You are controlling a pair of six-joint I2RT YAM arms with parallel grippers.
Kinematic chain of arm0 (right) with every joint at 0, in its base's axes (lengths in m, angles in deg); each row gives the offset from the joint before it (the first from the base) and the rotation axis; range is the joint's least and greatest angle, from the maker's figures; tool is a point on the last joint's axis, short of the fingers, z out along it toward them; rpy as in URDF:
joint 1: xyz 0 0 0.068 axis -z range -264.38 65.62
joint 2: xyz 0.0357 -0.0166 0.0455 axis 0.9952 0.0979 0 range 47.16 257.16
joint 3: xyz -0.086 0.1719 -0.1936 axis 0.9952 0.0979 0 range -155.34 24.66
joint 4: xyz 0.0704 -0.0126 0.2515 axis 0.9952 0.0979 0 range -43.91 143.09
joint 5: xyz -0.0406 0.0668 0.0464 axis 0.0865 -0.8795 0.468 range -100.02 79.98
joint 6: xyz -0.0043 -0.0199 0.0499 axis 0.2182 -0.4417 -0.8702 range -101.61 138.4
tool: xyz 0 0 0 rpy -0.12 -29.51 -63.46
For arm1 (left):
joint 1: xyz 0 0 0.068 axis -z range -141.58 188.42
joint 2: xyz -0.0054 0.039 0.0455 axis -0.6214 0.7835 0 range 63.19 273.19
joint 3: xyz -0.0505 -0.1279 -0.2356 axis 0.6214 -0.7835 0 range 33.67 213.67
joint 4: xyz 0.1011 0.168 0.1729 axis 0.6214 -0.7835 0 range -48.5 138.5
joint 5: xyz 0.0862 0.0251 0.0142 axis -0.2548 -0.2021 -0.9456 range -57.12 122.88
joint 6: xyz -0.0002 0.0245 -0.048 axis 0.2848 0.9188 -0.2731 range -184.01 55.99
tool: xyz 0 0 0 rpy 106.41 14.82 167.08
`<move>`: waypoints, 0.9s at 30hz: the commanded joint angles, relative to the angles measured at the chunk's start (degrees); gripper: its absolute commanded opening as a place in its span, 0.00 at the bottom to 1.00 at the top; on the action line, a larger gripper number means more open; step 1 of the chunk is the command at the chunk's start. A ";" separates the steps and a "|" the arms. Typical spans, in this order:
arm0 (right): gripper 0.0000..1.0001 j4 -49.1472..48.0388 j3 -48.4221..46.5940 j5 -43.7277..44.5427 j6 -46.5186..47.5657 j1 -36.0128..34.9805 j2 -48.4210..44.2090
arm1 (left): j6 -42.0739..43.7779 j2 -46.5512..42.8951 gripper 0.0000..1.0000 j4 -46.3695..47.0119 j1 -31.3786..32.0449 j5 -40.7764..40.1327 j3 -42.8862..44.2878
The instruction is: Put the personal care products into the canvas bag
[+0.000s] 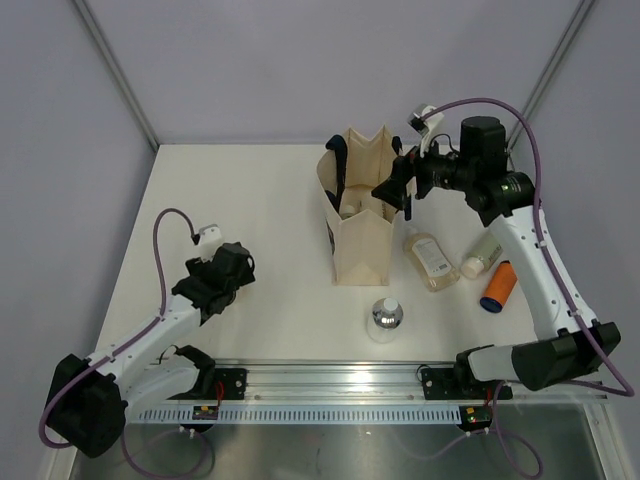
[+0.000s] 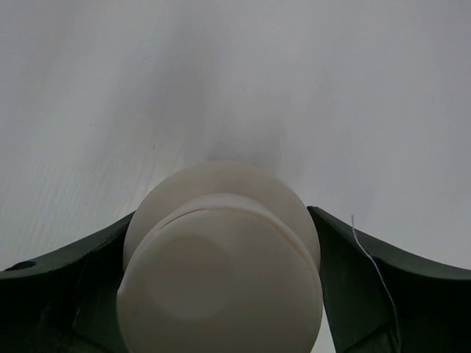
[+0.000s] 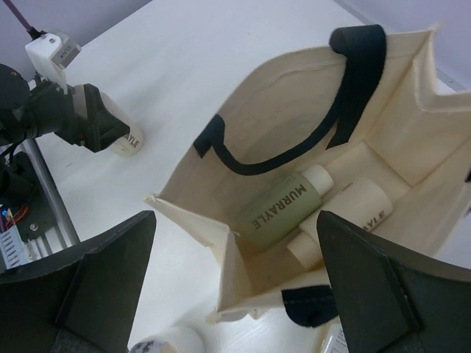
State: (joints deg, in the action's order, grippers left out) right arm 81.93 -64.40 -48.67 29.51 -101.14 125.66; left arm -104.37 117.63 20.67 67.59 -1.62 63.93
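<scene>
The left end effector [image 2: 221, 217] sits low over the left part of the table [image 1: 260, 190]. A cream bottle [image 2: 221, 279] fills the space between its fingers [image 2: 66, 287], which lie against both flanks with no gap showing. Only the bottle's round cap end faces the left wrist camera; its body is hidden behind it. From above, the wrist covers the bottle completely.

The right end effector [image 3: 235, 217] hangs over the mouth of the canvas bag [image 1: 362, 245], spread wide and empty. The bag stands upright mid-table. Inside it lie a pale green bottle [image 3: 283, 206] and a second cream bottle [image 3: 355, 215] side by side. Their lower ends show inside the bag, and a navy handle [image 3: 353, 81] droops across the opening.

Right of the bag, on the table, lie an amber flask [image 1: 430, 260], a pale bottle [image 1: 482, 255] partly under the right arm, and an orange bottle [image 1: 498, 287]. A clear silver-capped bottle [image 1: 386, 316] stands in front of the bag.
</scene>
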 commanded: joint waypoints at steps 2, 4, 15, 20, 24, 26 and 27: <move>0.99 -1.20 2.91 -4.32 -0.48 3.30 -5.37 | -0.17 3.13 0.76 4.71 -0.43 -1.45 0.50; 0.99 -1.47 5.46 -5.02 -0.57 4.35 -7.30 | 1.24 3.05 0.60 6.65 -0.43 -1.53 0.94; 0.99 -2.26 11.45 -7.75 -1.36 7.61 -12.49 | 6.25 4.71 0.99 10.43 -0.60 -1.71 3.58; 1.00 -2.61 11.71 -8.28 -1.97 8.14 -12.49 | 9.42 8.22 0.99 18.40 -0.69 -3.20 3.23; 1.00 -2.79 11.98 -8.81 -2.06 9.10 -12.67 | 11.18 11.73 0.99 23.70 -0.69 -2.93 3.31; 1.00 -2.79 12.41 -8.89 -2.06 9.46 -13.02 | 10.39 12.88 0.95 24.40 -0.69 -3.12 3.49; 0.99 -2.79 12.59 -8.98 -2.06 9.63 -13.19 | 10.04 13.32 0.91 24.67 -0.69 -3.20 3.32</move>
State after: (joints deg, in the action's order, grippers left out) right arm 81.03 -52.34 -56.19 27.98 -92.24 114.18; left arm -93.85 129.37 38.90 67.13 -2.82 65.79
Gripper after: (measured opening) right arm 0.993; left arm 0.943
